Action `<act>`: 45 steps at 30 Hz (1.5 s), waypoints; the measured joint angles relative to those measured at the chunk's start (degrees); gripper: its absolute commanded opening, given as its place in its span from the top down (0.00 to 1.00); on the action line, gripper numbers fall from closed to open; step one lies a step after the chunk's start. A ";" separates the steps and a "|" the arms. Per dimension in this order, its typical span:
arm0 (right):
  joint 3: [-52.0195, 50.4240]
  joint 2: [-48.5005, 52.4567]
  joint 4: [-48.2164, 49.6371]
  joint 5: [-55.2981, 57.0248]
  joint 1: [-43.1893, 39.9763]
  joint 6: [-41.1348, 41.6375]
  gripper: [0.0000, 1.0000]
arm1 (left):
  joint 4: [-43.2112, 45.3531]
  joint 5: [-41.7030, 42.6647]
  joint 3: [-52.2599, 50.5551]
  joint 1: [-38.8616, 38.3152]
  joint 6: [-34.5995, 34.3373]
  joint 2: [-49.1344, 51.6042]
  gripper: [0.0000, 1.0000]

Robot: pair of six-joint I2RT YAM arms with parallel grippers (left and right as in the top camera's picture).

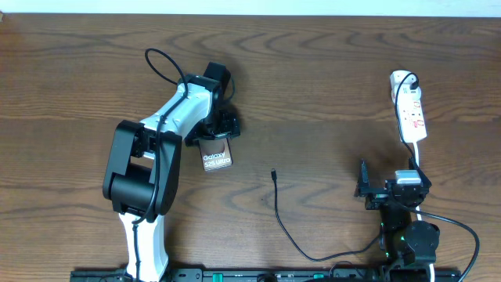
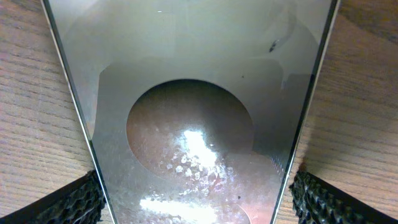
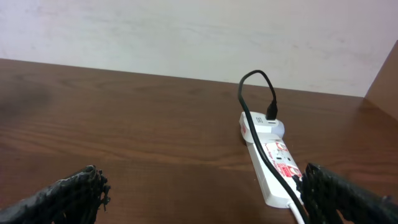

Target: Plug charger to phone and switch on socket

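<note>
The phone (image 1: 218,159) lies flat on the table, "Galaxy" lettering up. In the left wrist view it (image 2: 193,93) fills the frame, its dark round patch in the middle. My left gripper (image 1: 218,139) reaches over its far end, and its two fingers (image 2: 194,199) press against the phone's long edges. The charger's black cable lies loose on the table, and its plug tip (image 1: 273,173) is right of the phone, apart from it. The socket (image 1: 410,113) lies at the far right, a black plug in its far end (image 3: 272,115). My right gripper (image 1: 395,182) is open and empty, just short of the socket (image 3: 273,168).
The charger cable runs from its tip down to the front edge (image 1: 313,257) and towards the right arm's base. The socket's white cord (image 1: 415,160) trails down past my right gripper. A pale wall (image 3: 186,31) stands behind the table.
</note>
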 measured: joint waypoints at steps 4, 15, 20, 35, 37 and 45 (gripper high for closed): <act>0.00 0.00 -0.02 0.00 0.00 0.00 0.01 | -0.15 0.04 0.00 0.00 0.07 -0.02 0.05; -0.02 0.00 -0.02 0.00 0.00 0.00 0.01 | -0.55 0.37 -0.20 0.13 0.72 -0.02 0.12; 0.00 0.00 0.00 0.00 0.00 0.00 0.01 | -0.52 0.42 -0.20 0.11 0.92 -0.02 0.02; 0.00 0.00 0.02 -0.13 0.00 0.11 0.01 | -0.70 0.57 -0.42 0.07 1.25 -0.31 0.27; 0.00 0.00 0.13 -1.68 0.00 1.79 0.01 | -0.72 0.61 -0.42 0.15 1.55 -0.57 0.30; 1.86 0.11 -3.32 -12.50 0.00 8.46 0.01 | -0.57 3.72 -3.54 0.55 4.46 -3.69 0.30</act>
